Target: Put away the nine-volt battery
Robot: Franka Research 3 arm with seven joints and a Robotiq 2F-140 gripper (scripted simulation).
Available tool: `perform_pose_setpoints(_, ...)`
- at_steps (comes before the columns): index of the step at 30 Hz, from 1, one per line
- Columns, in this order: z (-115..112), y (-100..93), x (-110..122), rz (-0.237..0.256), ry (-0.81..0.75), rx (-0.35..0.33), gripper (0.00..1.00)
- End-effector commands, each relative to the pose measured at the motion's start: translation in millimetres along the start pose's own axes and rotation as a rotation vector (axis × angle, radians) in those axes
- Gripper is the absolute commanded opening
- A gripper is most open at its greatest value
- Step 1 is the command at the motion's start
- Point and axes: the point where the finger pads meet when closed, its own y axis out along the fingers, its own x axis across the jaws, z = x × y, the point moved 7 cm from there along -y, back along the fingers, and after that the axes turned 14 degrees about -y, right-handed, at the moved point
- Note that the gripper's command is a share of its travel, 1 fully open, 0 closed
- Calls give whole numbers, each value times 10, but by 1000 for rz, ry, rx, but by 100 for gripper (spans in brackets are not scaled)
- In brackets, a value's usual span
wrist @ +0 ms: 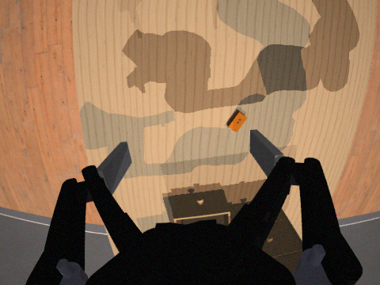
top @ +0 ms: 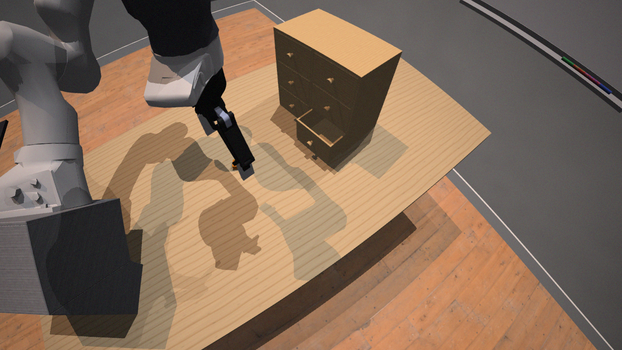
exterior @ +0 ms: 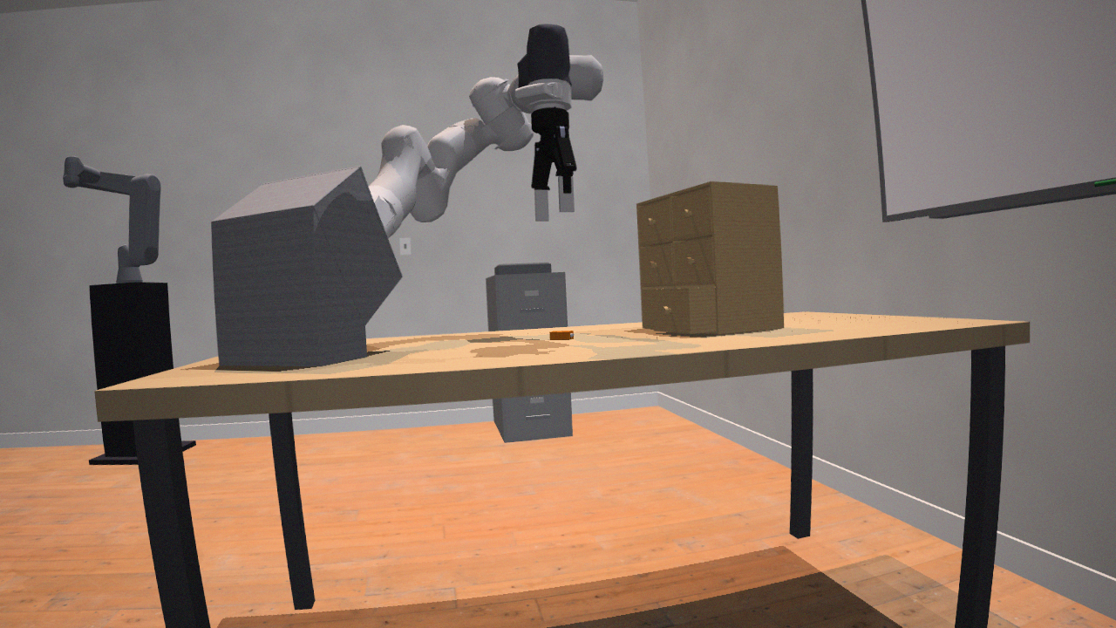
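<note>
Btm drawer point(top: 319, 147) point(exterior: 677, 310) point(wrist: 201, 203) of chest point(top: 339, 41) point(exterior: 745, 257) point(wrist: 285, 233) already out, but 9V batt point(top: 234, 166) point(exterior: 561, 335) point(wrist: 237, 121) still on desk point(top: 269, 278) point(exterior: 624, 374) point(wrist: 190, 146), pincer point(top: 246, 167) point(exterior: 554, 204) point(wrist: 188, 146) spread above w/ nothing held; pick, drop-in & drawer push-in left.

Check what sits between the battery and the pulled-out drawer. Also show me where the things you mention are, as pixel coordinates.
Only shadowed tabletop point(wrist: 198, 138) between the battery point(wrist: 237, 121) and drawer point(wrist: 210, 203), with no object visible there; the wrist view shows it.

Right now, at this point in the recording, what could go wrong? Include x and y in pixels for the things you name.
The end effector point(top: 246, 167) point(exterior: 554, 204) point(wrist: 188, 146) is open above the table, and the orange battery point(exterior: 561, 335) point(wrist: 237, 121) lies askew to its fingers, so closing might twist or slip it. The pulled-out bottom drawer point(top: 316, 140) point(exterior: 672, 310) point(wrist: 199, 203) could droop or slide out if bumped.
</note>
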Motion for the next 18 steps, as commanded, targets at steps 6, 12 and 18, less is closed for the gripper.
perform_pose_setpoints(6,-4,29,-27,22,-42,-41,100)
perform_pose_setpoints(12,-13,89,-29,38,-43,-109,100)
perform_pose_setpoints(18,-29,190,-34,62,-43,-214,100)
